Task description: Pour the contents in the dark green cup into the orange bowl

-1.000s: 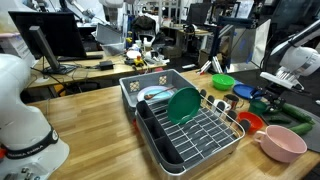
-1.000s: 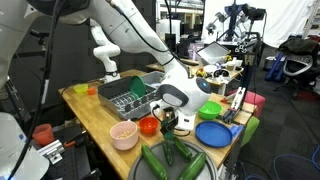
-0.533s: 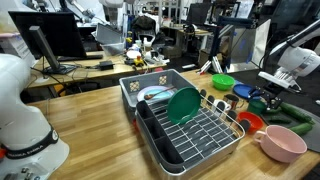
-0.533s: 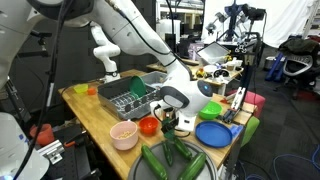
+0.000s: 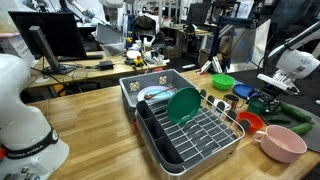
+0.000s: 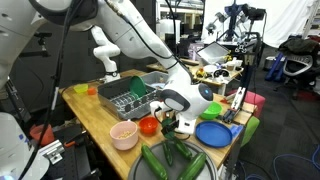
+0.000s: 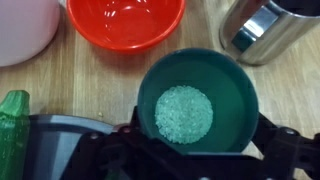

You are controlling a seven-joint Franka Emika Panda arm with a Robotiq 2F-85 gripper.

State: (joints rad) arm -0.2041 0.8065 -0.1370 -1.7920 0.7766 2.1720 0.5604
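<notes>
In an exterior view the gripper (image 5: pixel 266 101) hangs low over the wooden table (image 5: pixel 90 110), close by the orange bowl (image 5: pixel 250 121), with the pink bowl (image 5: pixel 282 143) nearer the camera. The cup can just be picked out here.

In an exterior view from another side the arm bends down, so the gripper (image 6: pixel 172 122) sits next to the orange bowl (image 6: pixel 149 126) — close enough, I judge, that a short lift and tilt would reach it.

The wrist view explains the pose. The dark green cup (image 7: pixel 197 100) stands upright and level between the two fingers (image 7: pixel 278 150), which keeps its pale grainy contents (image 7: pixel 184 113) inside. The jaws flank its wall closely, but I cannot tell whether they press on it. The orange bowl (image 7: pixel 125 22) looks empty just ahead — the pour has not begun.
</notes>
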